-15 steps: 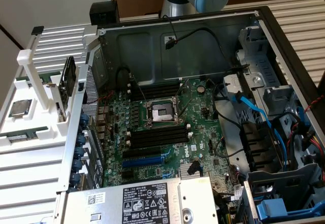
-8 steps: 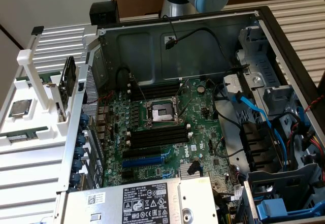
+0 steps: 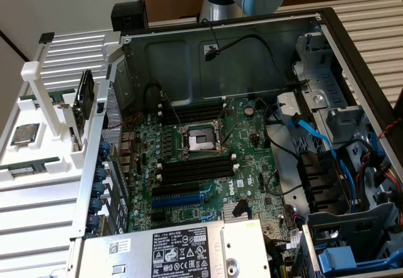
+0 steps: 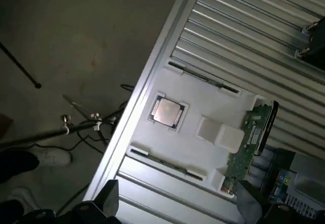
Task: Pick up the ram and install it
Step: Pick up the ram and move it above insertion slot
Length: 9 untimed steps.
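The ram is a long green circuit-board stick standing on its edge at one end of a white holder block. In the exterior view the ram shows dark chips and white labels, at the left, just outside the open computer case. My gripper hangs high above the holder block, well apart from the ram. Its two dark fingers are spread wide and open, with nothing between them. Black empty memory slots lie on the motherboard beside the processor socket.
A square silver processor chip sits in the white block, also seen as the chip. Thin green strips lie in the block's grooves. Ribbed metal table surrounds it. Cables, drive cages and a power supply crowd the case. Floor with cables lies beyond the table edge.
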Each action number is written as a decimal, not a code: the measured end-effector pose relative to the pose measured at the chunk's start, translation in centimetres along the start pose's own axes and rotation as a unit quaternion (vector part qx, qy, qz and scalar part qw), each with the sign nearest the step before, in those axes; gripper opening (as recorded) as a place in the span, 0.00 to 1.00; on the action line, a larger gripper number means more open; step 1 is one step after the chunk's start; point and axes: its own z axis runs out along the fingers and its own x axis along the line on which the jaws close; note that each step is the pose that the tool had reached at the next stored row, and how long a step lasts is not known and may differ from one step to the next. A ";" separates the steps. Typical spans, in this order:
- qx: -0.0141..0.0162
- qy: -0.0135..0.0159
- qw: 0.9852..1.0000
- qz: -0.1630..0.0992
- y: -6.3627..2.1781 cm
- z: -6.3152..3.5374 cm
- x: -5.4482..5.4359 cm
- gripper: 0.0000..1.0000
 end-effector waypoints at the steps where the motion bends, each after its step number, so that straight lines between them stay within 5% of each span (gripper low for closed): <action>1: -0.001 0.001 1.000 -0.018 0.00 0.00 0.0 0.99; 6: -0.003 0.003 0.997 -0.073 0.00 0.00 0.0 0.99; 9: -0.004 0.005 0.993 -0.117 0.00 0.00 0.0 0.99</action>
